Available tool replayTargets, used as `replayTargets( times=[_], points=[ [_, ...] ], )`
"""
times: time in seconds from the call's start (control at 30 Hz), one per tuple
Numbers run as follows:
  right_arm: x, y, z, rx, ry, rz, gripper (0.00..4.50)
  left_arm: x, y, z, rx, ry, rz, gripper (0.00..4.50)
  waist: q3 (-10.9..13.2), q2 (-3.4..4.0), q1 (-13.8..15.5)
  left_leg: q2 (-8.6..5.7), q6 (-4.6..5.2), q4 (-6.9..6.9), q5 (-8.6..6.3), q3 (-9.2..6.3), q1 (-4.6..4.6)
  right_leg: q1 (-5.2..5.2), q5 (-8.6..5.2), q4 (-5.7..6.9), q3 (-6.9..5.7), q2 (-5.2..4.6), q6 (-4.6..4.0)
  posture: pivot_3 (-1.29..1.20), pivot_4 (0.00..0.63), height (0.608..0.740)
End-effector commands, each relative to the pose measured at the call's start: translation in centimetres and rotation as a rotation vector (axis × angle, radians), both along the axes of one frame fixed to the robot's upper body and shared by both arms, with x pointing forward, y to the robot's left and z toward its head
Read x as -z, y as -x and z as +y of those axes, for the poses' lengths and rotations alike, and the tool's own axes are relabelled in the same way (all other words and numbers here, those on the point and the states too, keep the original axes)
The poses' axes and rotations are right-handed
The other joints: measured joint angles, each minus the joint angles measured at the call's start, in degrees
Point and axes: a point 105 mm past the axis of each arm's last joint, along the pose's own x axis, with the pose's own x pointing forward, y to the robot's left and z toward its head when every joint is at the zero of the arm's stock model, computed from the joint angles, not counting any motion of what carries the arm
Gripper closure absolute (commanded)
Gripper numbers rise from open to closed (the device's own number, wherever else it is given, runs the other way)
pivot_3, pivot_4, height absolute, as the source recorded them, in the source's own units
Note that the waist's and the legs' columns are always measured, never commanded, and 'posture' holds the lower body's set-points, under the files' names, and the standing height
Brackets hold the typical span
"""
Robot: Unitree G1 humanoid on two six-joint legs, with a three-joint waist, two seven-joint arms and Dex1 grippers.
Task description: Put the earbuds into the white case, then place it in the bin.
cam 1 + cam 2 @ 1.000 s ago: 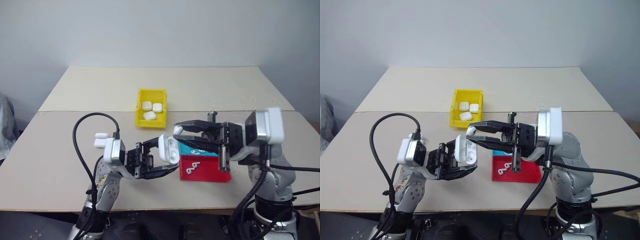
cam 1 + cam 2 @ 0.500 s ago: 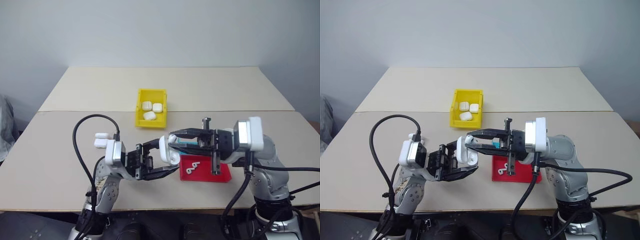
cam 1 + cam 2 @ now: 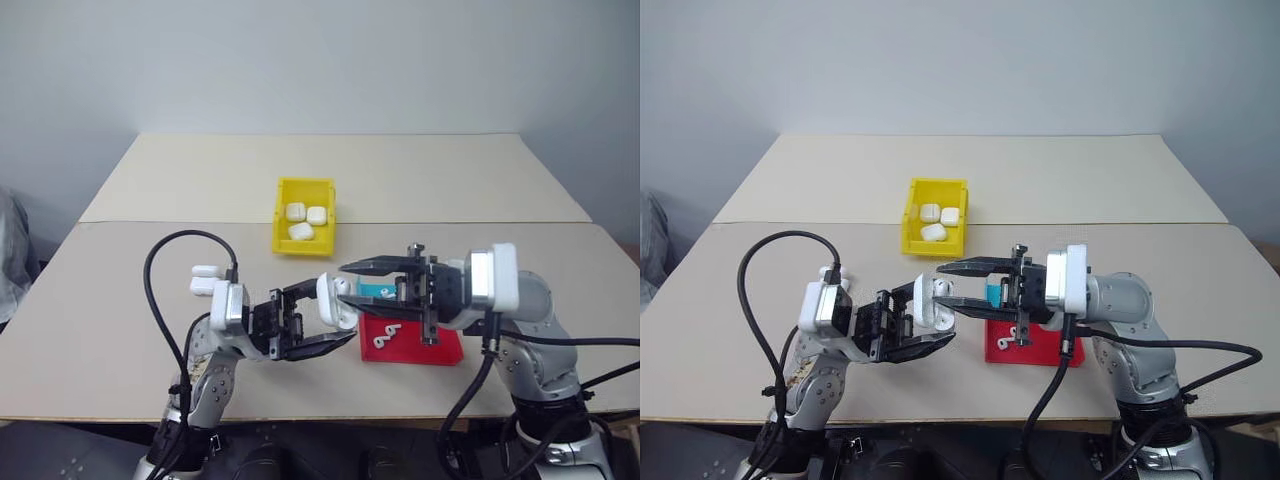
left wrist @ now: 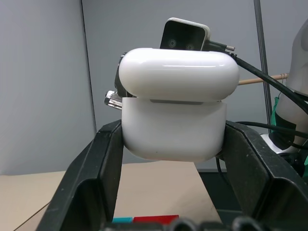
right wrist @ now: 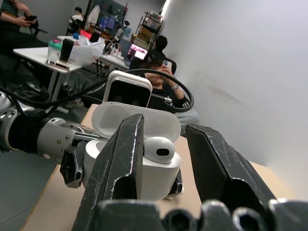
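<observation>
The left gripper [image 4: 168, 159] is clamped on the white case [image 4: 174, 126], lid hinged up, above the table [image 3: 120, 310] beside the red tray [image 3: 445, 348]. The right gripper [image 5: 166, 159] has its fingers spread around an earbud [image 5: 159, 149] sitting in the case's top, without pinching it. The yellow bin [image 3: 283, 232] sits farther back, holding three more cases.

White case [image 4: 173, 122], white earbud [image 5: 159, 149]. Bin [image 3: 283, 190] bright yellow; trays red [image 3: 440, 349] and blue [image 3: 377, 290]. Worktop [image 3: 450, 180] beige.
</observation>
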Motion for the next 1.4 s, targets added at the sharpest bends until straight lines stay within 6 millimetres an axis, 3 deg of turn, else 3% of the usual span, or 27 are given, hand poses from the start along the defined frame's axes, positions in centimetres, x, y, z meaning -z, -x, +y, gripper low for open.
replayTargets(
  times=[0.03,0.1,0.23,0.37,0.5,0.6,0.9,1.4],
  points=[
    [-0.9,0.3,-1.2,-0.006,0.030,-0.002,2.65,1.2,-0.2,1.1,-0.037,-0.074,-0.056,1.51,0.0,0.00,0.0,0.00,0.00,0.00,0.00,0.00,0.01,0.00,0.00,-0.01,0.00,0.00,0.00,0.00,0.150,0.740],
    [-1.2,-0.2,-2.0,0.023,0.089,0.027,2.65,2.5,-0.4,2.1,-0.058,-0.135,-0.056,1.51,0.0,0.00,0.0,0.00,0.00,0.00,0.00,0.01,0.03,0.01,0.00,0.00,0.00,0.00,-0.01,0.00,0.150,0.740],
    [-0.2,-5.2,-4.4,0.295,0.433,0.066,2.65,5.9,-0.3,4.8,-0.111,-0.277,-0.045,1.51,0.0,0.04,-0.7,0.03,0.01,-0.03,-0.01,0.09,0.04,-0.13,0.01,0.04,0.07,-0.02,-0.05,0.00,0.150,0.740],
    [1.5,-9.4,-6.4,0.477,0.755,0.000,2.65,6.7,0.1,5.4,-0.150,-0.286,-0.035,1.51,0.0,0.04,-0.8,0.07,0.01,-0.11,0.00,0.14,-0.17,-0.49,-0.03,0.10,0.10,-0.01,-0.14,0.00,0.150,0.740],
    [3.2,-11.8,-7.4,0.497,1.017,-0.071,2.65,6.8,0.3,5.2,-0.173,-0.275,-0.030,1.51,0.0,0.05,-0.9,0.06,0.01,-0.08,0.00,0.29,-0.32,-0.63,0.00,0.10,0.18,-0.03,-0.09,0.00,0.150,0.740],
    [4.0,-12.0,-7.9,0.416,1.155,-0.145,2.65,6.7,0.4,5.1,-0.187,-0.269,-0.030,1.51,0.0,0.05,-0.9,0.06,0.01,-0.03,0.00,0.30,-0.42,-0.68,0.02,0.07,0.16,-0.04,-0.06,0.00,0.150,0.740],
    [6.2,-12.8,-7.8,0.210,1.357,-0.353,2.65,6.7,0.6,5.0,-0.220,-0.264,-0.018,1.51,0.0,0.06,-1.4,0.08,-0.03,-0.03,0.02,0.32,-0.37,-0.65,0.03,0.13,0.15,-0.03,-0.05,0.00,0.150,0.740],
    [8.8,-13.9,-7.2,0.111,1.412,-0.330,2.65,6.7,0.6,5.1,-0.255,-0.272,-0.020,1.51,0.0,0.08,-1.4,0.09,-0.06,-0.04,0.04,0.37,-0.36,-0.66,0.03,0.14,0.15,-0.03,-0.07,0.00,0.150,0.740]
  ],
)
